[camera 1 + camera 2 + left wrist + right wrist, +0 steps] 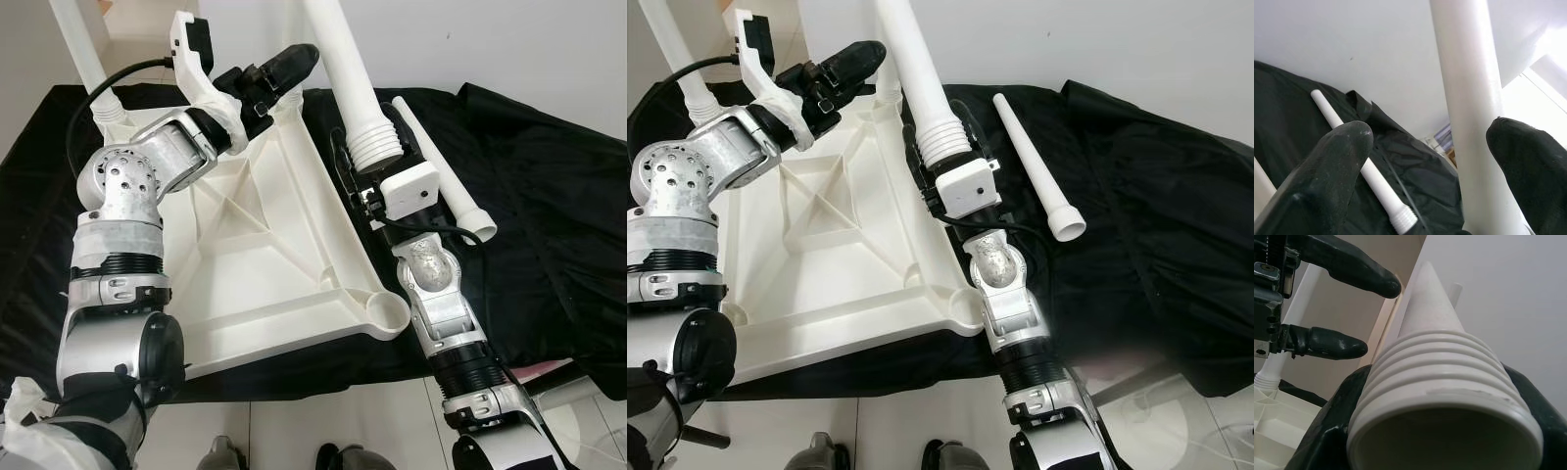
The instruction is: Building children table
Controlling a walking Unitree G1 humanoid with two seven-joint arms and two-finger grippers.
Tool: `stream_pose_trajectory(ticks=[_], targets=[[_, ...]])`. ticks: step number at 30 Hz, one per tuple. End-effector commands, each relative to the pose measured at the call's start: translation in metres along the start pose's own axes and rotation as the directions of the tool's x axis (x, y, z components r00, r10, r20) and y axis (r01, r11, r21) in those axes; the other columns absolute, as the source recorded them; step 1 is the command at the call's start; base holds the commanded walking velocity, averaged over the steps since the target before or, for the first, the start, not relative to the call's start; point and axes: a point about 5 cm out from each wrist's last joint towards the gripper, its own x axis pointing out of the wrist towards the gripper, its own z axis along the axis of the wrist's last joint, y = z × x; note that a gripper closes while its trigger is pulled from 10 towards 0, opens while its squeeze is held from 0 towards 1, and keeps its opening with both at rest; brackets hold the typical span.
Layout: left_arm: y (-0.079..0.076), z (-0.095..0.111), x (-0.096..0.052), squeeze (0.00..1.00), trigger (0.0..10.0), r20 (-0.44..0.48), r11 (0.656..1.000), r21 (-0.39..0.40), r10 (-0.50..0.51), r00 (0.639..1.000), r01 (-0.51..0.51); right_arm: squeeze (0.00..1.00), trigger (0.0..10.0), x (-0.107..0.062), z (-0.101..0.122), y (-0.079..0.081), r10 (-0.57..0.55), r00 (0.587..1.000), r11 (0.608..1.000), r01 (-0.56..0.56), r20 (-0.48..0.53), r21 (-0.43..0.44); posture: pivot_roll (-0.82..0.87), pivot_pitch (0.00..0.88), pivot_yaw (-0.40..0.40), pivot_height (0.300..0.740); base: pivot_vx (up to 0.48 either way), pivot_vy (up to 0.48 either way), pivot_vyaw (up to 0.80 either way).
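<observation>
You are fitting legs to the upturned white tabletop, which is lying on the black cloth. Your right gripper is clamping the threaded end of a white leg, holding it aslant. Your left gripper, fingers apart, is hovering by the far corner. A spare leg is lying on the cloth. Next, I judge, you are taking hold of the leg's shaft with your left gripper.
</observation>
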Motion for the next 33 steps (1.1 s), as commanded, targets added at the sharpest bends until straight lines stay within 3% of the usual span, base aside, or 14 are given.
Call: stream_pose_trajectory(ticks=[1, 5, 15, 19, 27, 33], targets=[[-0.026, 0.006, -0.001, 0.0, 10.0, 0.008, 0.918, -0.009, -0.397, 0.918, 0.397, 0.0, 10.0, -0.005, 0.0, 0.005, 0.031, 1.0, 0.999, -0.031, 0.005, -0.007, -0.05, 0.036, -0.014, 0.74, 0.0, 0.0, 0.0], [-0.028, 0.009, -0.002, 0.0, 10.0, 0.026, 0.898, -0.059, -0.436, 0.9, 0.436, 0.0, 10.0, -0.007, -0.001, 0.011, 0.058, 0.998, 0.998, -0.058, 0.001, 0.004, -0.05, 0.036, -0.013, 0.74, 0.0, 0.0, 0.0], [-0.036, 0.006, 0.007, 0.0, 10.0, 0.008, 0.881, -0.079, -0.467, 0.884, 0.466, 0.0, 10.0, -0.013, -0.002, 0.026, 0.157, 0.988, 0.987, -0.157, -0.003, 0.039, -0.04, 0.052, 0.0, 0.74, 0.0, 0.0, 0.0], [-0.035, 0.006, 0.012, 0.0, 10.0, -0.008, 0.89, -0.067, -0.453, 0.891, 0.452, 0.0, 10.0, -0.019, -0.002, 0.031, 0.193, 0.981, 0.98, -0.193, -0.003, 0.04, -0.04, 0.059, 0.003, 0.74, 0.0, 0.0, 0.0], [-0.021, 0.033, 0.019, 0.0, 10.0, -0.011, 0.94, -0.031, -0.341, 0.94, 0.341, 0.0, 10.0, -0.052, -0.015, 0.033, 0.241, 0.968, 0.97, -0.239, -0.074, 0.031, -0.04, 0.077, 0.01, 0.74, 0.0, 0.0, 0.0], [-0.011, 0.045, 0.02, 0.0, 10.0, 0.003, 0.965, -0.002, -0.263, 0.965, 0.263, 0.0, 10.0, -0.055, -0.017, 0.032, 0.247, 0.965, 0.969, -0.246, -0.083, 0.027, -0.04, 0.08, 0.013, 0.74, 0.0, 0.0, 0.0]])
